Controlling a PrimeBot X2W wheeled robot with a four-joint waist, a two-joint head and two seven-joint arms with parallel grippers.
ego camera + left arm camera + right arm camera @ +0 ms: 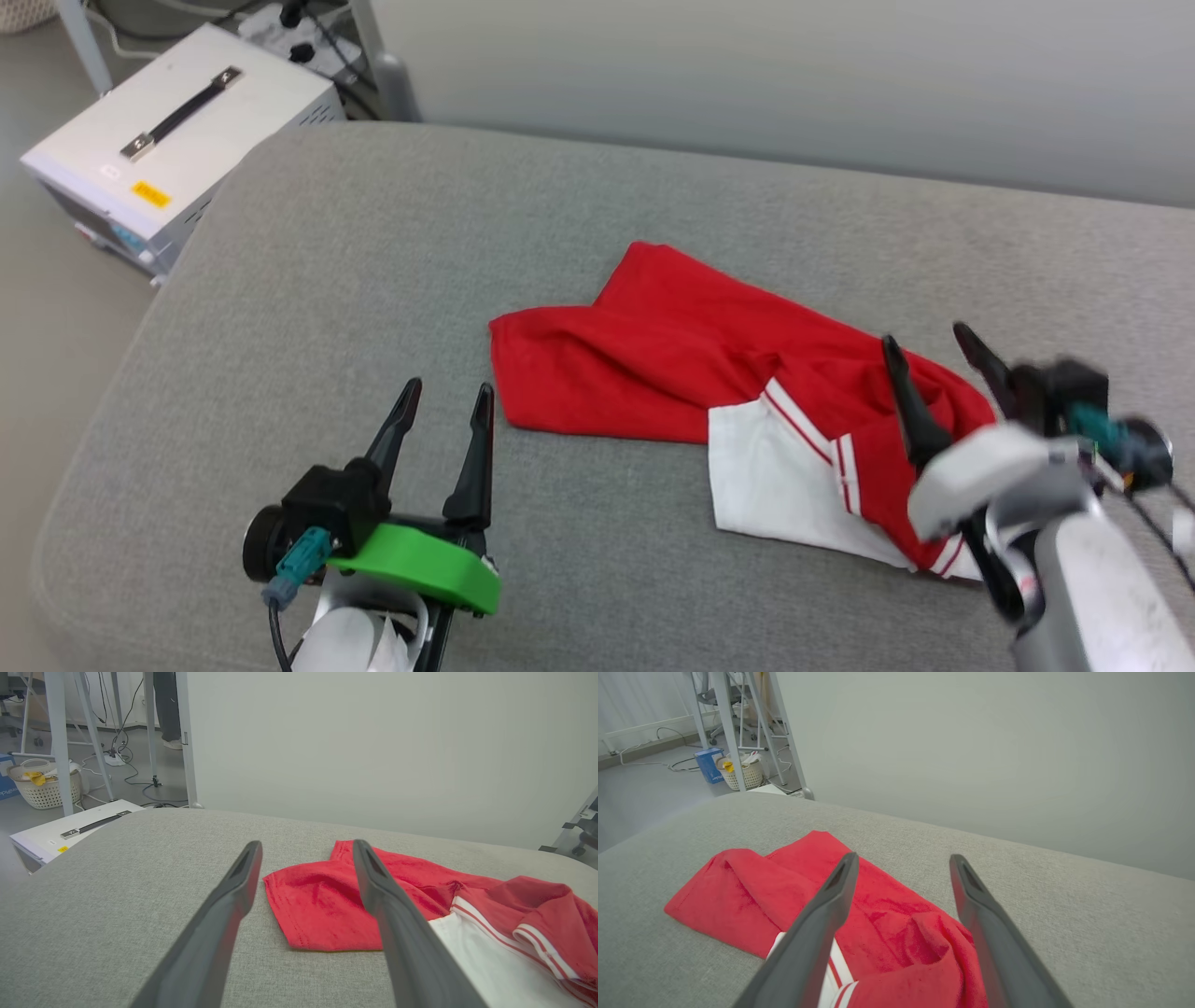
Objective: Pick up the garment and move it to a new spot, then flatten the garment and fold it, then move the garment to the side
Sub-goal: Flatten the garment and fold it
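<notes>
The garment (709,373), a red shirt with a white striped-trim sleeve, lies crumpled on the grey cushioned surface (392,261), right of centre. Its print is hidden. My left gripper (452,396) stands open just left of the garment's left hem, nothing between its fingers; in the left wrist view the garment (322,905) lies beyond the left gripper (306,845). My right gripper (929,334) hovers open over the garment's right end. In the right wrist view the garment (896,924) bunches between the fingers of the right gripper (901,858), which do not touch it.
A white metal case with a black handle (177,117) stands on the floor past the surface's far left corner, beside frame legs and cables. A grey wall (794,84) runs behind the surface. A laundry basket (44,786) sits on the floor beyond.
</notes>
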